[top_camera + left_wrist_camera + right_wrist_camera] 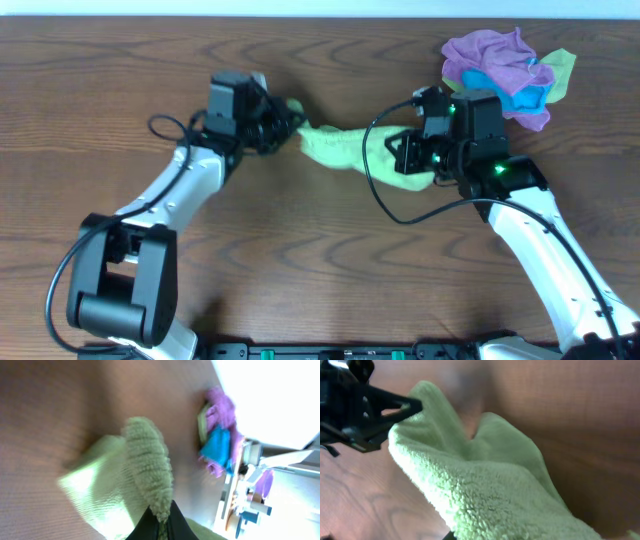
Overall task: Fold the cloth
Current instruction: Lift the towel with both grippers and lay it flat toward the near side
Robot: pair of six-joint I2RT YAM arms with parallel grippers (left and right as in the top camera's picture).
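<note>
A light green fluffy cloth [340,148] hangs stretched between my two grippers above the wooden table. My left gripper [284,122] is shut on the cloth's left end; in the left wrist view the black fingers [162,522] pinch a rolled edge of the cloth [145,460]. My right gripper [418,160] holds the cloth's right end; in the right wrist view the cloth [490,495] fills the lower middle of the frame and hides the fingers, and the left gripper [395,410] shows at the cloth's far corner.
A pile of other cloths, purple [490,55], blue [515,90] and yellow-green [562,65], lies at the back right of the table, close behind the right arm. The pile also shows in the left wrist view [217,435].
</note>
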